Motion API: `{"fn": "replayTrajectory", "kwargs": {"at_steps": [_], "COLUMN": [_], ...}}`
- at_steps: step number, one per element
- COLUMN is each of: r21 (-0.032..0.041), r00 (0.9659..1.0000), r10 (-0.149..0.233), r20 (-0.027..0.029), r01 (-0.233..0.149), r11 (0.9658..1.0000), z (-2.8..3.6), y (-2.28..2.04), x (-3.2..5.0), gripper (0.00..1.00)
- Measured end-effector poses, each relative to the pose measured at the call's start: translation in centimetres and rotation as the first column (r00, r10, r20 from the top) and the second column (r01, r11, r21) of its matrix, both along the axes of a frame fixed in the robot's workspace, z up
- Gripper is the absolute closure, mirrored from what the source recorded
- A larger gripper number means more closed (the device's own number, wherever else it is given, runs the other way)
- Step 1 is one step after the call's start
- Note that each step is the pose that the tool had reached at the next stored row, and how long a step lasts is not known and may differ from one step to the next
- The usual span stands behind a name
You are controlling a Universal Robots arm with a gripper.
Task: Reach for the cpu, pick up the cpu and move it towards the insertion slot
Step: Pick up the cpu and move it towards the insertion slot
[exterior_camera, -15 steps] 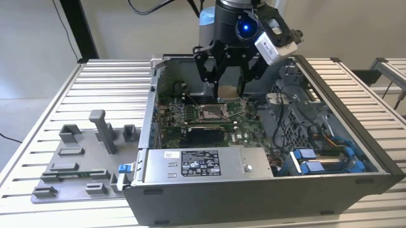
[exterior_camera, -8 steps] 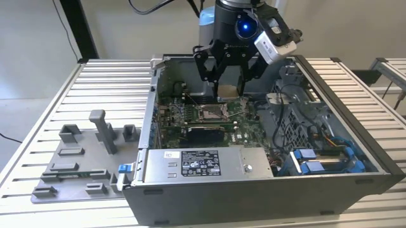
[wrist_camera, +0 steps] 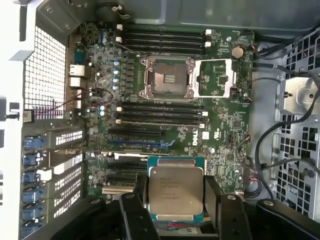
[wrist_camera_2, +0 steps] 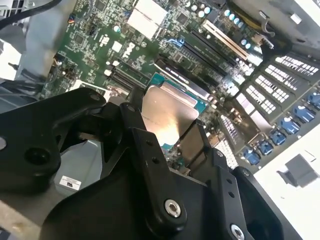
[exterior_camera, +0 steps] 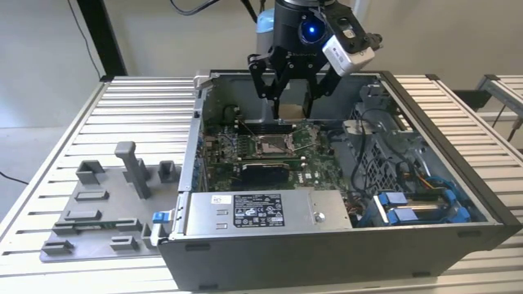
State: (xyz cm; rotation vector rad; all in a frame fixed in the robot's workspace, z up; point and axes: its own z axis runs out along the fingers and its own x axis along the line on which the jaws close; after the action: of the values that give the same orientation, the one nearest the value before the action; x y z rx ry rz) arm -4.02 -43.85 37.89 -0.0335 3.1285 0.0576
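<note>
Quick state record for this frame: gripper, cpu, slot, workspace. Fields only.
gripper: gripper shut on the cpu, over the open computer case
cpu: cpu held by its edges between the fingers, metal top facing the first wrist view
insertion slot: insertion slot open and empty, frame flipped aside
cpu vs slot: apart, not yet over it
beside case: grey tray on the table

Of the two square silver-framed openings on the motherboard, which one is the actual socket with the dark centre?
The insertion slot, beside the memory slots; the frame next to it is its flipped-open load plate, through which green board shows.
</note>
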Motion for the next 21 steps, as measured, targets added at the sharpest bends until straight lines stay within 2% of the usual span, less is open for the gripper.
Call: {"fn": "replayTrajectory", "kwargs": {"at_steps": [6,9,21], "r21": [-0.0001,0.0,-0.0001], "r00": [0.9995,0.9991,0.9989], "r10": [-0.032,-0.042,-0.047], "r20": [0.0,0.0,0.0], "r01": [0.032,0.042,0.047], "r11": [0.9995,0.9991,0.9989], "z": [-0.21,-0.31,-0.53], "y": [0.32,0.63,3.5], "x": [0.0,0.0,-0.01], "gripper": [1.0,1.0,1.0]}}
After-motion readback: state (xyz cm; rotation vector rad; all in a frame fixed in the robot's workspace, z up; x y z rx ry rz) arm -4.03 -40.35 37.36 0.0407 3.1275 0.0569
